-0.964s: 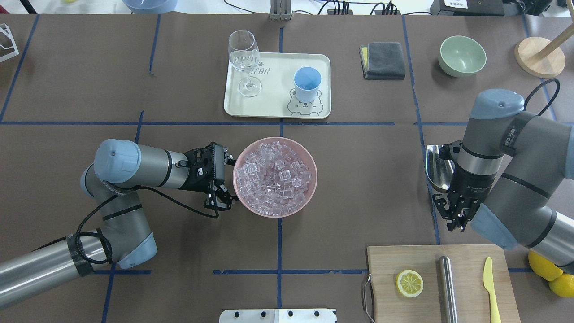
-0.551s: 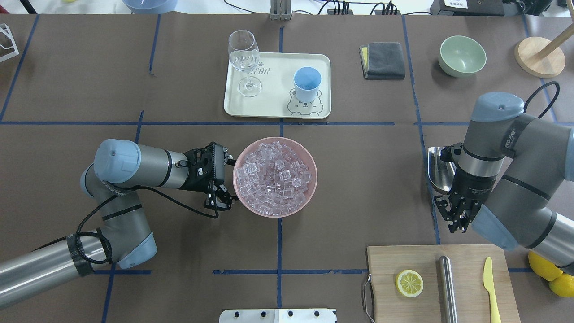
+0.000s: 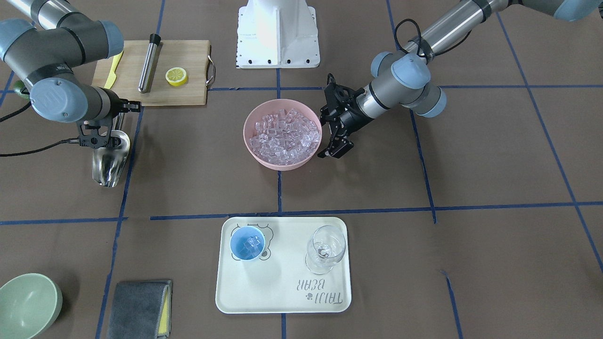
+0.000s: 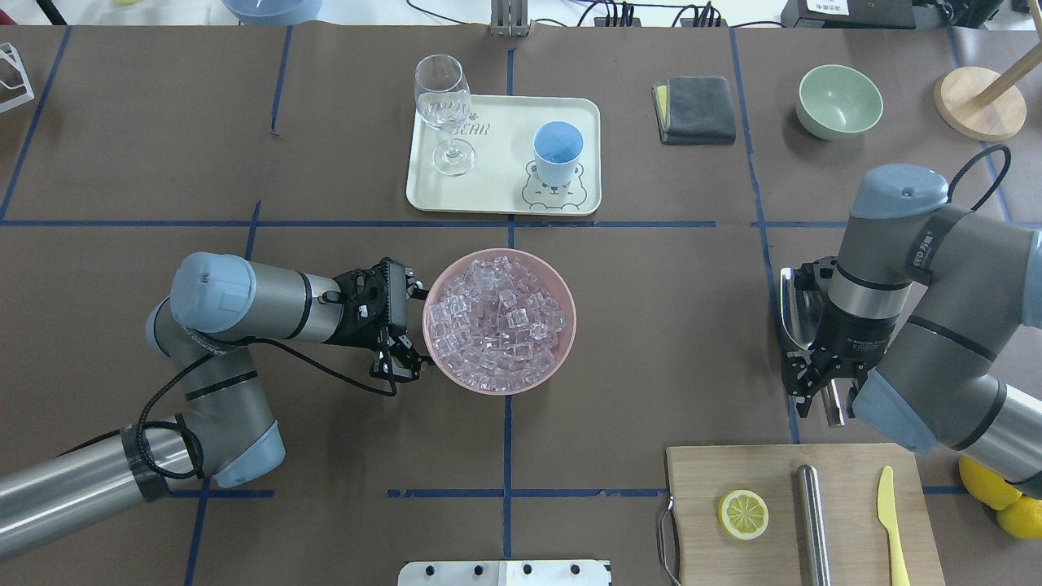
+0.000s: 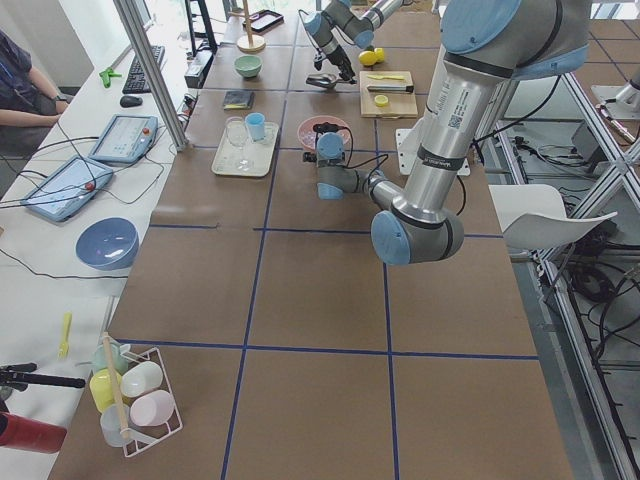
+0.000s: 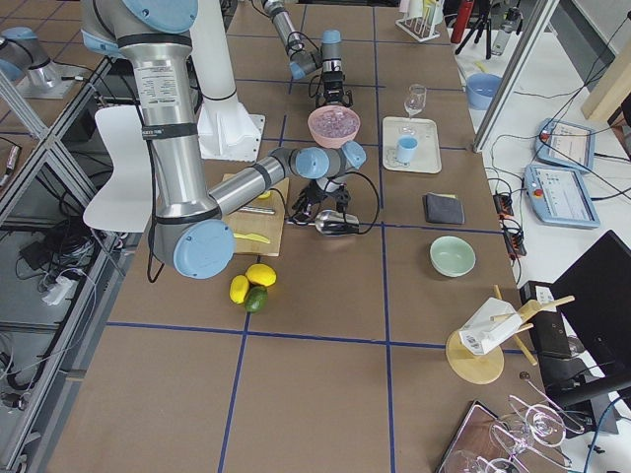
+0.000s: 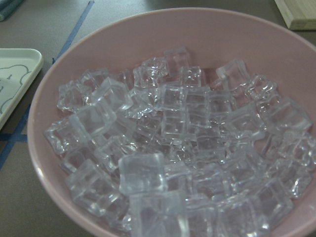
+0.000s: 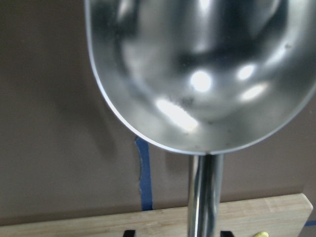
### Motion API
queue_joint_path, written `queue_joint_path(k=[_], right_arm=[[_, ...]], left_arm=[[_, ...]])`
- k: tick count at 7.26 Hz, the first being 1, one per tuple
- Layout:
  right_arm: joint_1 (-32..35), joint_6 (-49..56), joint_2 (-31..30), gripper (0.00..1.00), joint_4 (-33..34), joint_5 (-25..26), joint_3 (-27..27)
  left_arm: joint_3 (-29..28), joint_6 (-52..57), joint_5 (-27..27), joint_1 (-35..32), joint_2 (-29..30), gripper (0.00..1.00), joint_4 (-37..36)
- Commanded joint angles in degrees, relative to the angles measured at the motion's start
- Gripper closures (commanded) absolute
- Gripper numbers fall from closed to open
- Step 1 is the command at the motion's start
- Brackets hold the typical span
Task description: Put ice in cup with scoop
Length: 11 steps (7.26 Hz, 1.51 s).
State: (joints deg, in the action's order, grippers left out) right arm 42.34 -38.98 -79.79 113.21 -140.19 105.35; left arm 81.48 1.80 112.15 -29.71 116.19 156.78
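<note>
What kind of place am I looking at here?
Probably a robotics lab: two grey-and-blue robot arms at a brown table gridded with blue tape, and touchscreen tablets on a side desk.

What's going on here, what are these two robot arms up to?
They are filling the blue cup with ice using a metal scoop. Right now the empty scoop lies on the table near the cutting board, and the right hand sits over its handle, fingers apparently loose. The left hand waits beside the pink bowl, which is heaped with ice. The cup, on the tray, already holds some.
</note>
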Motion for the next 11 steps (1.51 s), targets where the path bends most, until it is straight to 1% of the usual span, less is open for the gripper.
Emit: queue_joint_path(k=[1, 2, 3, 4, 5, 6, 7, 8, 9, 10, 11], right_arm=[[2.7, -0.2, 0.6, 0.00, 0.0, 0.6, 2.5], [5.8, -0.1, 0.6, 0.00, 0.0, 3.8, 4.8], [8.5, 0.4, 0.7, 0.00, -0.1, 8.0, 6.2], [12.1, 1.1, 2.6, 0.00, -0.1, 11.9, 6.0], [16.2, 6.7, 3.1, 0.00, -0.1, 15.1, 5.7], [20.9, 17.7, 3.0, 0.00, 0.1, 15.9, 4.7], [26.2, 24.4, 2.8, 0.00, 0.1, 15.7, 2.4], [29.5, 30.1, 2.5, 0.00, 0.1, 15.7, 0.5], [33.0, 36.3, 2.4, 0.00, -0.4, 15.7, -2.3], [35.0, 38.3, 1.8, 0.00, -5.2, 15.6, -5.5], [36.0, 38.3, -0.4, 0.00, -13.6, 15.5, -9.8]], left_arm=[[0.0, 0.1, 0.1, 0.0, 0.0, 0.00, 0.1], [0.0, 0.0, 0.1, -0.1, 0.0, 0.00, 0.2], [0.0, -0.1, 0.0, -0.2, -0.1, 0.00, 0.1], [0.0, -0.2, 0.0, -0.6, -0.5, 0.00, 0.0], [0.0, -0.2, 0.1, -1.7, -0.8, 0.00, -0.2], [0.0, -0.2, 0.2, -2.9, -0.9, 0.00, -0.4], [0.1, -0.1, 0.5, -4.4, -2.0, 0.00, -0.4], [0.1, 0.0, 1.8, -6.2, -3.4, 0.00, -0.5], [0.1, 0.1, 5.2, -9.0, -4.6, 0.00, -0.5], [0.1, 0.3, 8.6, -12.7, -6.3, 0.00, -0.5], [0.0, 0.7, 11.1, -16.3, -7.8, 0.00, -1.4]])
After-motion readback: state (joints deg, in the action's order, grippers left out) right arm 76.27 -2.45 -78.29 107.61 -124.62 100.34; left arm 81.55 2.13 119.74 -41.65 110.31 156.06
